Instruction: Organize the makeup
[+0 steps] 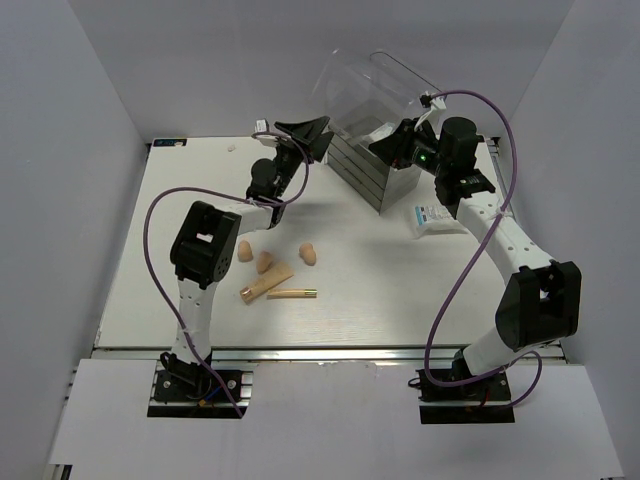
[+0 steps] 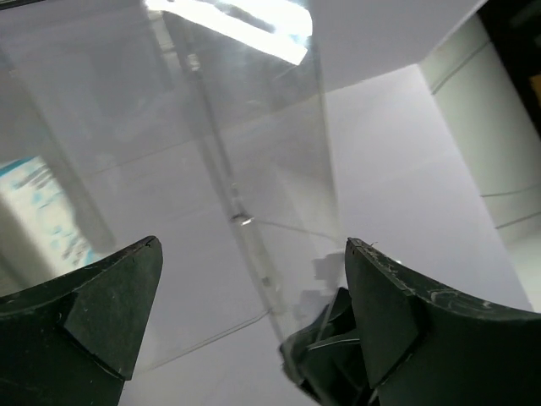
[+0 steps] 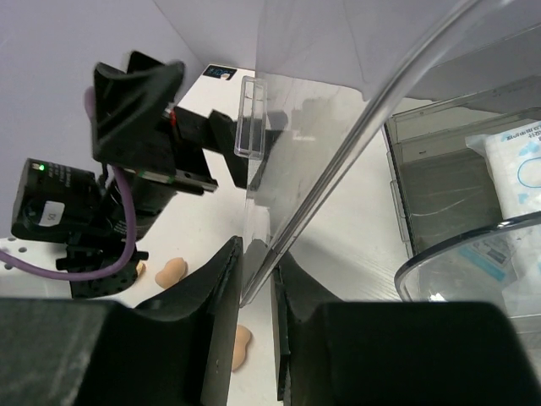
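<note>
Top external view: three peach egg-shaped sponges, a beige tube with gold cap and a thin gold stick lie close together on the white table, left of centre. One white blue-printed packet lies just right of the clear plastic drawer box; a second packet sits inside it. The right gripper is clenched on the box's tilted clear lid. The left gripper gapes, released, beside the box.

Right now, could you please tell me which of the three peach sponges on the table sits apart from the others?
The rightmost sponge, just beyond the gold stick; the left sponge and middle sponge sit close together.
</note>
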`<state>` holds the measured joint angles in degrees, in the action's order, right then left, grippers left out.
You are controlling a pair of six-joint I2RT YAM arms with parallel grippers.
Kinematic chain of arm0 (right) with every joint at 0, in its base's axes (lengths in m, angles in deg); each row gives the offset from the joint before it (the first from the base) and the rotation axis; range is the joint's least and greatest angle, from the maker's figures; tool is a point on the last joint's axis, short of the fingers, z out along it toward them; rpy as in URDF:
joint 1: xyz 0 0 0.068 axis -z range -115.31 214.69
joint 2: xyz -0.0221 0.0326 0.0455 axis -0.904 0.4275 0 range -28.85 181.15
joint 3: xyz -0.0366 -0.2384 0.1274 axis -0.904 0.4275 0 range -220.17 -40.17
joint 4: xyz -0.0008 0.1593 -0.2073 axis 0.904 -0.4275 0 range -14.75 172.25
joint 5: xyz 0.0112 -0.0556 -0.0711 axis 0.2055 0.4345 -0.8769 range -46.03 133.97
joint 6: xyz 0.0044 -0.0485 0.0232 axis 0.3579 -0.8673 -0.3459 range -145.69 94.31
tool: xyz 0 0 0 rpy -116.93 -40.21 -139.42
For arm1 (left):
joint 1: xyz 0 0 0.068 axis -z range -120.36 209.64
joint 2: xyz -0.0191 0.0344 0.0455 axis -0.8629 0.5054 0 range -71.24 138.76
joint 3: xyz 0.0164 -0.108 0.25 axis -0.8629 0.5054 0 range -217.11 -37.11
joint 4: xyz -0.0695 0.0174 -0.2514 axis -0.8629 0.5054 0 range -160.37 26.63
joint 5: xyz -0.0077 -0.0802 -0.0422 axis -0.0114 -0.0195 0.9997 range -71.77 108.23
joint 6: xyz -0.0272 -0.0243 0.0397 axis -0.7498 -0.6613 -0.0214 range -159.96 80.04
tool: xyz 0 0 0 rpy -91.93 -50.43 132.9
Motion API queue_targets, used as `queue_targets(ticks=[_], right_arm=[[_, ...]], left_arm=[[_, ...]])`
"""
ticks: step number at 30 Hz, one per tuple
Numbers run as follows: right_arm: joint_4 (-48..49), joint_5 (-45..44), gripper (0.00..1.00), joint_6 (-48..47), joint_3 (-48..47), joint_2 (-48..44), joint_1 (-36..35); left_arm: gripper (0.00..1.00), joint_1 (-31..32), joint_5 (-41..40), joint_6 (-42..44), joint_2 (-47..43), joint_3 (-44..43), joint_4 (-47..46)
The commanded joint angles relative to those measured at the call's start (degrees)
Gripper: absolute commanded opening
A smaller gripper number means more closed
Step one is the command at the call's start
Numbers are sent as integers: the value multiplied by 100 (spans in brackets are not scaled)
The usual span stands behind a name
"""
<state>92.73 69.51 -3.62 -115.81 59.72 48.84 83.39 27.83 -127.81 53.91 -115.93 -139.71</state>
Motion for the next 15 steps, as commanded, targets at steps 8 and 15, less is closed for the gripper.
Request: queue_targets(ticks=[8,15], right_arm=[[429,171,25,-132,-224,-350,-40],[262,363,45,-464,-171,-472,-40]], left_arm=[[94,7,226,-311,142,-950,-264],[92,7,191,-434,256,-1284,-238]])
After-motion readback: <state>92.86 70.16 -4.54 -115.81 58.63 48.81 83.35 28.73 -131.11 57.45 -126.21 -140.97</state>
